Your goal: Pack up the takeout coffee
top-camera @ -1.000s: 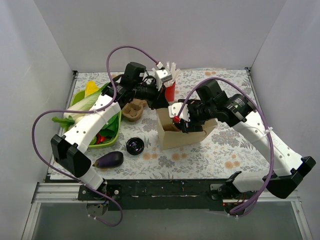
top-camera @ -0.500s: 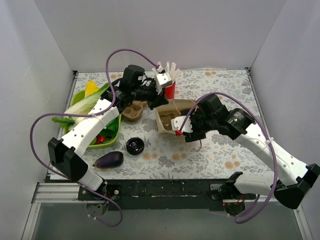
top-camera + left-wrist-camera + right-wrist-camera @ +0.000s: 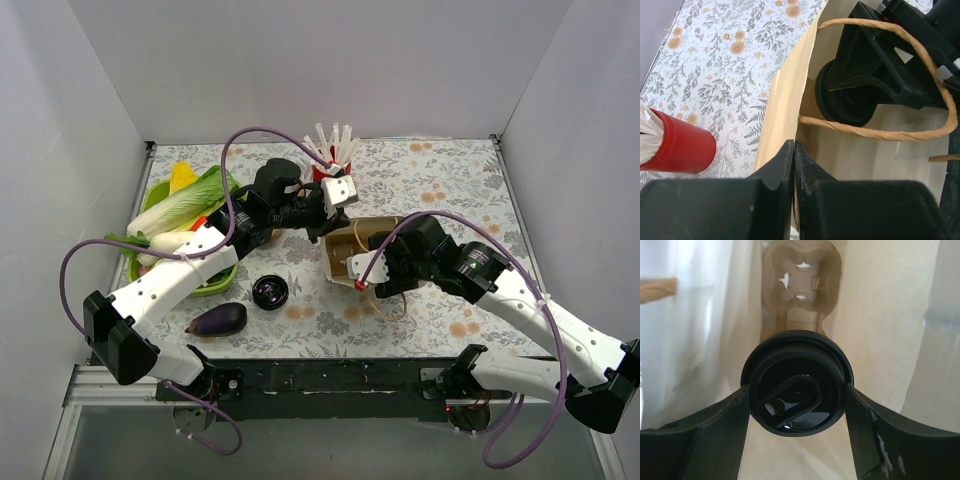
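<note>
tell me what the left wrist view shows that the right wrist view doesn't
Only the left wrist view shows the red cup of straws, the flowered tablecloth, the twine handle, and the left claw pinching the rim of the paper bag. Only the right wrist view shows the cup tray at the far end of the bag. Both show the bag's inside and the black-lidded coffee cup gripped by the right claw.
</note>
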